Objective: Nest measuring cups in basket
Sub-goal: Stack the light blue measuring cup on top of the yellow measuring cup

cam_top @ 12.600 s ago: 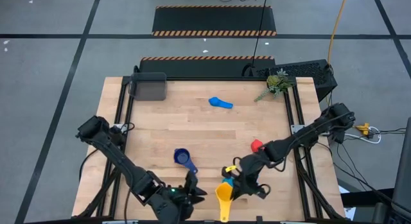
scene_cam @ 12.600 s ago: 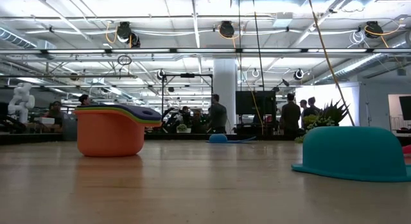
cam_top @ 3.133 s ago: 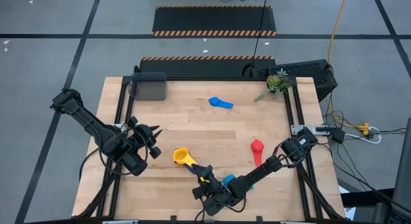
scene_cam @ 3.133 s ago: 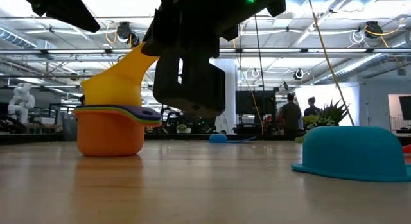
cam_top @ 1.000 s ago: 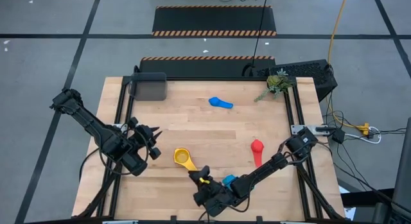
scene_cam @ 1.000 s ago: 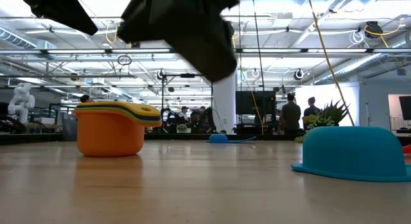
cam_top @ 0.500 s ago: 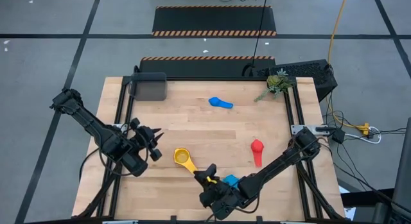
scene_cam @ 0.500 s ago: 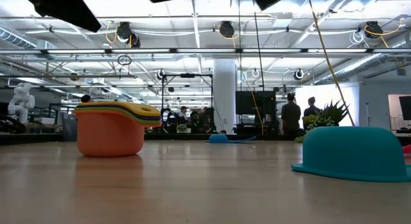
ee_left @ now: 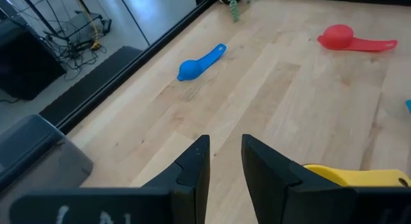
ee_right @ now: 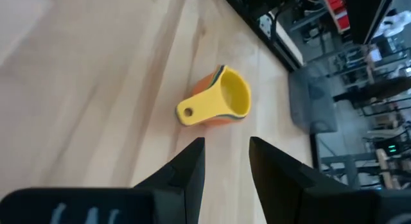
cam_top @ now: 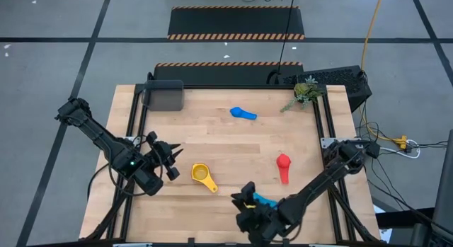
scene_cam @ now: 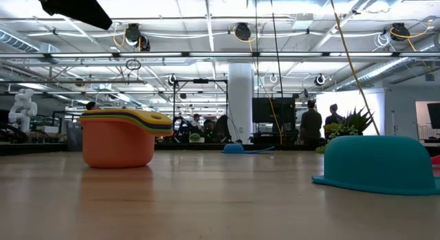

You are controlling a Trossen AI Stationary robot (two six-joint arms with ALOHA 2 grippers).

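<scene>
Wooden desk (cam_top: pixel 233 144) is carrying the yellow-topped stack (cam_top: pixel 203 175), nesting done; right pincer (ee_right: pixel 225 161) and left pincer (ee_left: pixel 225 163) are hovering slightly parted, gripping nothing.

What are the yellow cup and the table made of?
The yellow cup looks like smooth plastic: one solid bright colour, thin walls, a faint sheen and a moulded handle with a hole in it. The table looks like wood, probably sealed: pale planks with grain lines, and in the low view the top faintly mirrors the cups.
</scene>
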